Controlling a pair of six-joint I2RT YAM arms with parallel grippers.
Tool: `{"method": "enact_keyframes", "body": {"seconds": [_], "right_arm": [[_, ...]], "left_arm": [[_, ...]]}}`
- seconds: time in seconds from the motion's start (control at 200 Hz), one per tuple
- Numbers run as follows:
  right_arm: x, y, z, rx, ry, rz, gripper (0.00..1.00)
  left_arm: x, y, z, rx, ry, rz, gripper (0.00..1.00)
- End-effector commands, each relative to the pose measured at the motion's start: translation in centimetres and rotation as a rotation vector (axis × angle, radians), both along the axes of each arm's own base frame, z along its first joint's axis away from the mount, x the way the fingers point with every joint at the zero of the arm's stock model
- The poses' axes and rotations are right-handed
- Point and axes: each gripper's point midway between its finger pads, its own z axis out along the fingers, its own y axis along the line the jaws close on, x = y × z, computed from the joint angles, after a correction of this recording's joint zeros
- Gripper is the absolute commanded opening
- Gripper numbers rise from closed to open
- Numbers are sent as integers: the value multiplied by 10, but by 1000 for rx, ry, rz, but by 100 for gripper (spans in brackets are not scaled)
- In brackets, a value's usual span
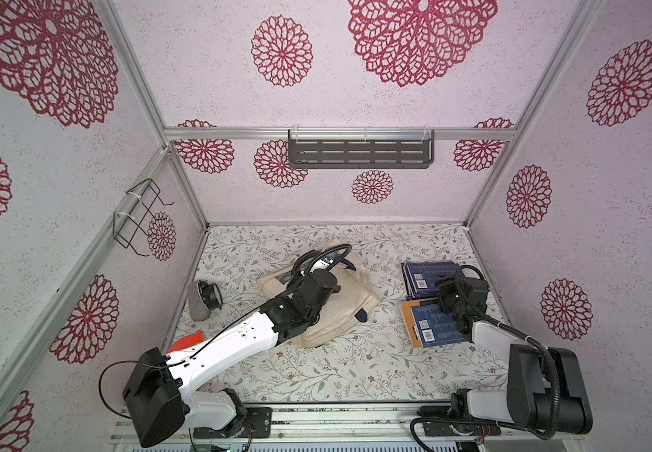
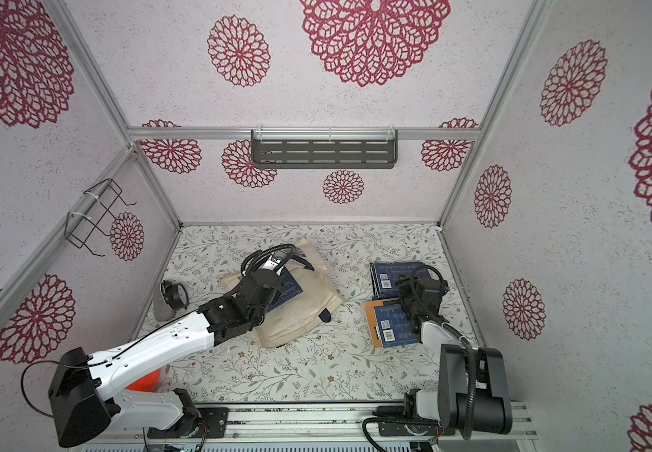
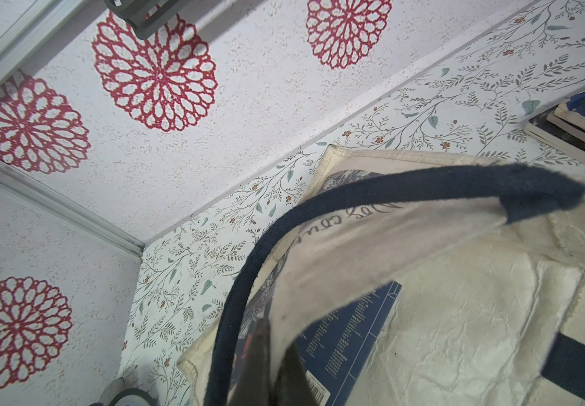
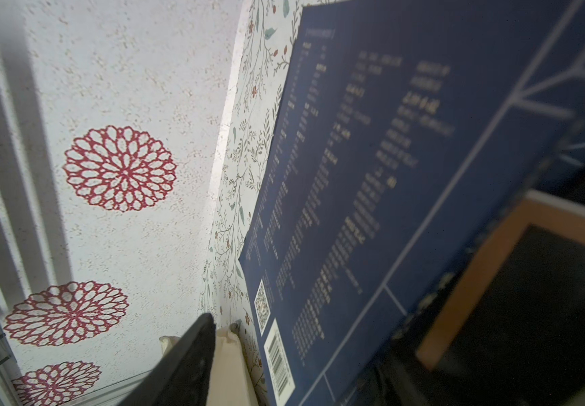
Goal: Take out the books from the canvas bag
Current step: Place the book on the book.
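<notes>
Paperbacks look thin, light, slick: one dark-blue book lies inside the floppy cream canvas bag mid floral surface. Left claw pinches the bag's lip, right claw gapes empty over the stacked ones at 3 o'clock. I'd pinch its exposed edge

Floral-print table, canvas bag, two piles of books, grey object

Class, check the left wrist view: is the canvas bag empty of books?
No, a dark-blue book lies inside the canvas bag, showing at its open mouth.
</notes>
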Motion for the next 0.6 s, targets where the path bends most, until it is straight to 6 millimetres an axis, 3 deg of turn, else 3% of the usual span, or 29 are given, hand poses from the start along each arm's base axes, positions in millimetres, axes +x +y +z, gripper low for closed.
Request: {"method": "enact_keyframes", "body": {"seconds": [0.0, 0.595], "right_arm": [[18, -1, 25, -1, -77, 12, 69], [11, 6, 18, 21, -11, 57, 76]], "left_arm": [[0, 1, 13, -21, -28, 8, 0], [-1, 1, 15, -29, -29, 3, 0]]}}
